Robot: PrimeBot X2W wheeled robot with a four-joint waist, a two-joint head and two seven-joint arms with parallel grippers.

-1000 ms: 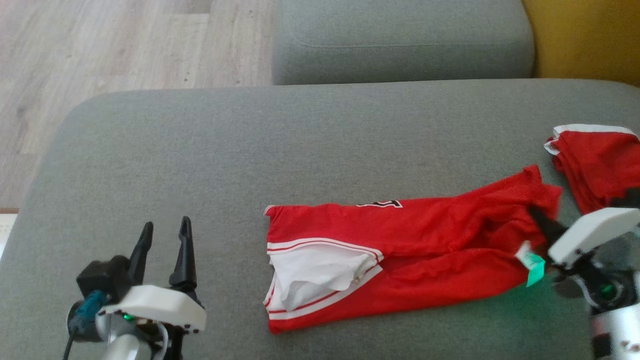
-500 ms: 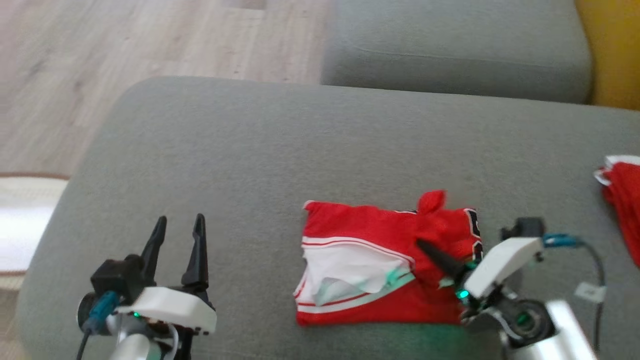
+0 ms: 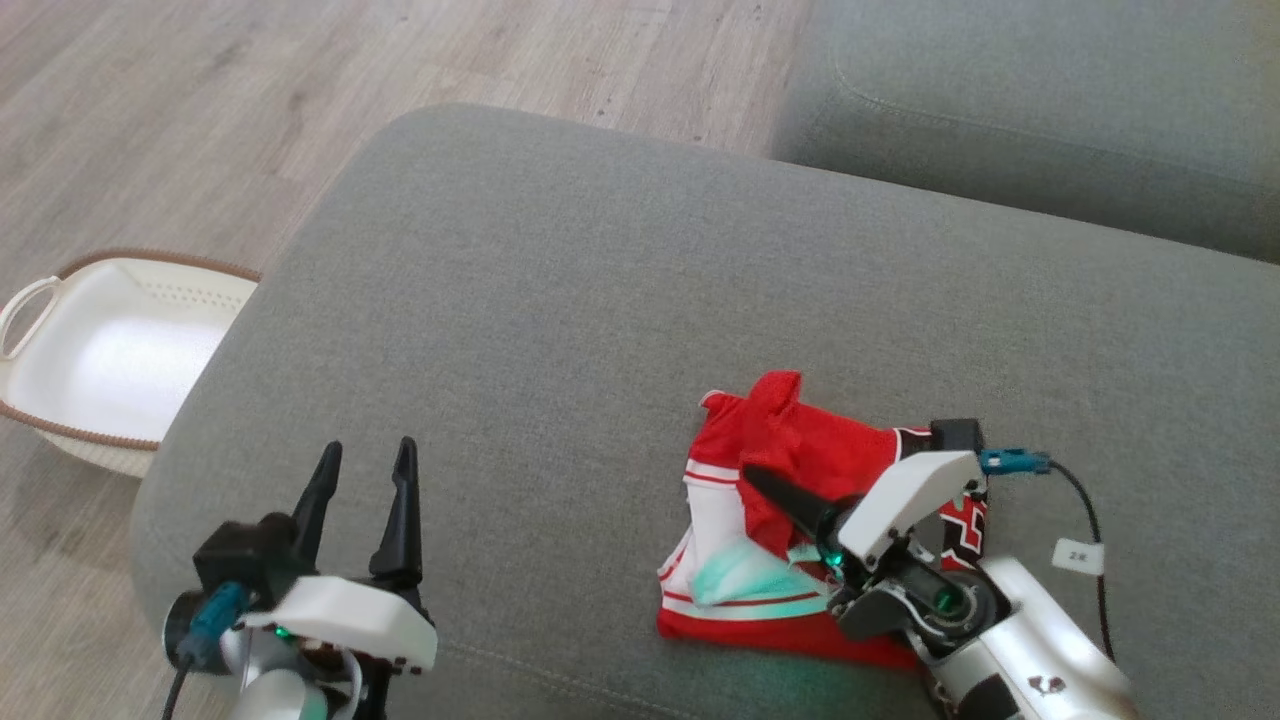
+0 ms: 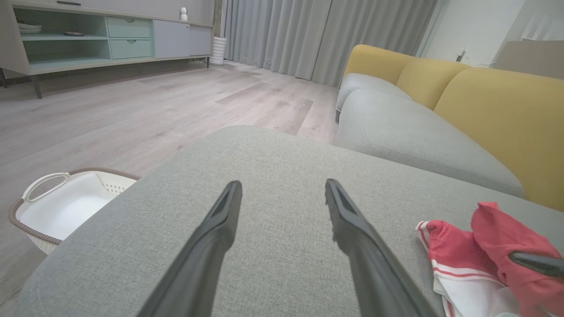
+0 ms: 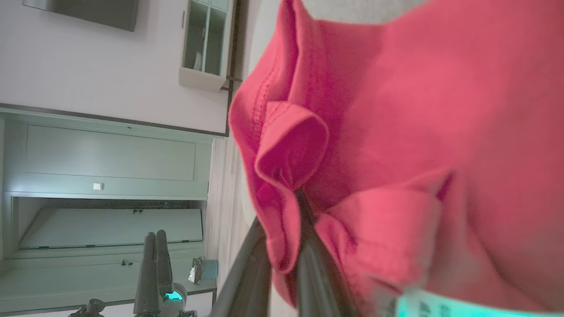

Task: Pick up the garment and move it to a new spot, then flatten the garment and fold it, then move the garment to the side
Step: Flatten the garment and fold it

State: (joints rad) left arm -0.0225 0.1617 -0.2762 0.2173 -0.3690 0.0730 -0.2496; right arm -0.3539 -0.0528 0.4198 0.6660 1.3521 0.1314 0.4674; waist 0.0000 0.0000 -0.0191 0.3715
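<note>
Grey sofa cushion is work surface. Garment lower right of head view, bunched, partly doubled over. Your right gripper pinches red fabric; left gripper spread, empty, lower left. Likely mid-fold; neatening, moving aside remain.

The left end effector has two long, tapering black fingers. Just behind them sits an angular white plastic shell with small dark screws along its edge and a green light. Beside it is a boxy black camera block, fed by a teal-blue plug on a dark cable. The right end effector has a matching white cover, a teal connector and a thin black cable bearing a small white paper tag. Behind these comes a glossy pale forearm.
</note>
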